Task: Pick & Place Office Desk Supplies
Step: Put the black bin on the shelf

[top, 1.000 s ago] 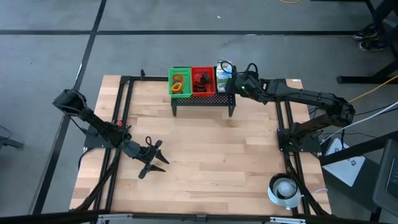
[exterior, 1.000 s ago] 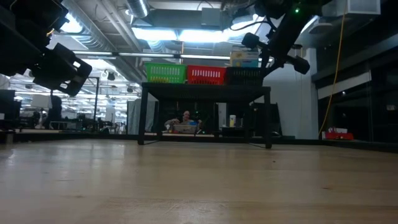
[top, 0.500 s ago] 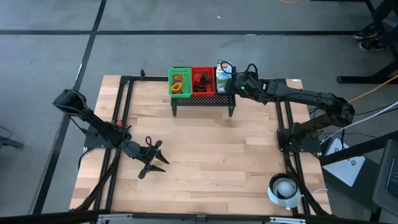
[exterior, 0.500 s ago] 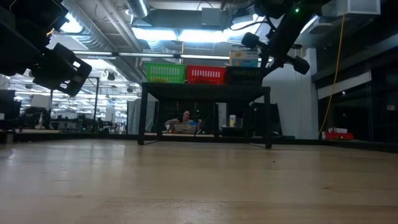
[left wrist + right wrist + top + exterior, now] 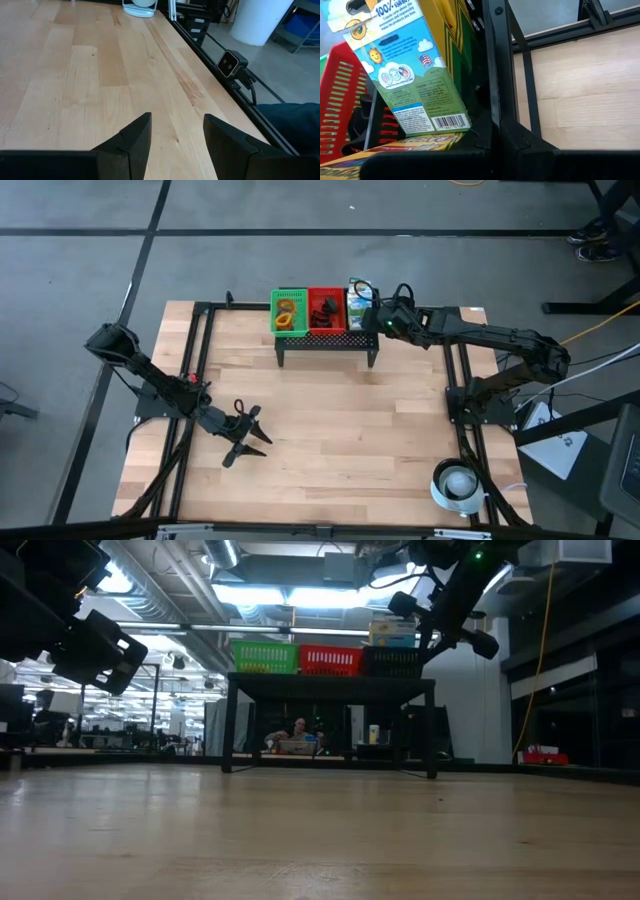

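Right claw [image 5: 377,319] reaching at stand's right end, grip state hidden. Glossy printed packets [image 5: 415,85] leaning in black mesh bin beside red basket [image 5: 326,310]. Left claw [image 5: 172,137] hanging open, empty, over bare wood-grain surface [image 5: 340,420].

Bright overhead light — low view backlit (silhouettes).

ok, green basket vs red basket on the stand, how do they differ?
Colour: the green basket sits at the stand's left end in the high view; the red basket is in the middle, next to the crayon boxes.
Contents: the green basket holds orange and yellow loops; the red basket holds small black clips.
Shared: both are slotted plastic baskets of similar size, side by side on top of the stand.
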`<act>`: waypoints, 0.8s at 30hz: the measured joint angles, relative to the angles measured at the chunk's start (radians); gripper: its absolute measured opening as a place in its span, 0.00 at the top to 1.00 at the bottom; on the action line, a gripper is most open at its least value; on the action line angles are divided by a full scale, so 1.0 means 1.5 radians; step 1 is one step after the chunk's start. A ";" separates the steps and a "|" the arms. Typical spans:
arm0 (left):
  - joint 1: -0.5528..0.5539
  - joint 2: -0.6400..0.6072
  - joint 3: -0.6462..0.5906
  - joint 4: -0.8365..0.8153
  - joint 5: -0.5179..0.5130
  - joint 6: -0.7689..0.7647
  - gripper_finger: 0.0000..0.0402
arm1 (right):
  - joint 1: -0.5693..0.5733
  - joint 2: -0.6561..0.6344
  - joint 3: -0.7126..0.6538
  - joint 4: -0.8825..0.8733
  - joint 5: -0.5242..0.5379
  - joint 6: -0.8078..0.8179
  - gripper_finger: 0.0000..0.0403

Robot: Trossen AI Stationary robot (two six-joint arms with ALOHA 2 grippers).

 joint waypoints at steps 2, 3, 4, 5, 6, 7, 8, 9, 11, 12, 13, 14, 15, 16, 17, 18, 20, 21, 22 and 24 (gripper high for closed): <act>0.000 0.000 0.000 0.000 0.000 0.000 0.56 | 0.000 0.000 0.000 -0.003 0.001 0.000 0.98; 0.000 0.000 0.000 0.000 0.000 0.000 0.56 | 0.000 0.000 0.000 -0.005 0.002 0.000 0.98; 0.000 0.000 0.000 0.000 0.000 0.000 0.56 | 0.000 0.000 0.000 -0.007 0.002 0.000 0.98; 0.000 0.000 0.000 0.000 0.000 0.000 0.56 | 0.000 0.000 0.000 -0.009 0.002 0.000 0.98; 0.000 0.000 0.000 0.000 0.000 0.000 0.56 | 0.000 0.000 0.000 -0.011 0.002 0.000 0.98; 0.000 0.000 0.000 0.000 0.000 0.000 0.56 | 0.000 0.000 0.000 -0.011 0.003 -0.002 0.98; 0.000 0.000 0.000 0.000 0.000 0.000 0.56 | 0.000 0.000 0.000 -0.011 0.003 -0.003 0.98; 0.000 0.000 0.000 0.000 0.000 0.000 0.56 | 0.000 0.000 0.000 -0.011 0.004 -0.003 0.98; 0.000 0.000 0.000 0.000 0.000 -0.001 0.56 | -0.001 0.000 0.000 -0.011 0.004 -0.003 0.98; 0.000 0.000 0.000 0.000 0.000 -0.001 0.56 | -0.001 0.000 0.000 -0.011 0.004 -0.003 0.98; 0.000 0.000 0.000 0.000 0.000 -0.001 0.56 | -0.001 0.000 0.000 -0.010 0.004 -0.003 0.98; 0.000 0.000 0.000 0.000 0.000 -0.001 0.56 | -0.001 0.000 0.000 -0.007 0.003 -0.005 0.98; 0.000 0.000 0.000 0.000 0.000 -0.001 0.56 | -0.001 0.000 0.000 -0.002 0.002 -0.009 0.98; 0.000 0.000 0.000 -0.001 0.000 -0.001 0.56 | -0.001 0.000 0.000 0.003 0.000 -0.011 0.98; 0.000 0.000 0.000 -0.002 0.000 -0.001 0.56 | -0.001 0.000 0.000 0.005 -0.002 -0.015 0.98; 0.000 0.000 0.000 -0.002 0.000 -0.001 0.56 | -0.001 0.000 0.000 0.005 -0.003 -0.015 0.98; 0.000 0.000 0.000 -0.003 0.000 -0.001 0.56 | -0.004 0.000 0.000 0.005 -0.003 -0.015 0.98; 0.000 0.000 0.000 -0.004 0.000 -0.003 0.56 | -0.005 0.000 0.000 0.005 -0.005 -0.018 0.98; 0.000 0.000 0.000 -0.005 0.000 -0.005 0.56 | -0.007 -0.001 0.000 0.005 -0.008 -0.020 0.98; 0.000 0.000 0.000 -0.006 0.000 -0.005 0.56 | -0.009 -0.004 0.000 0.006 -0.009 -0.024 0.98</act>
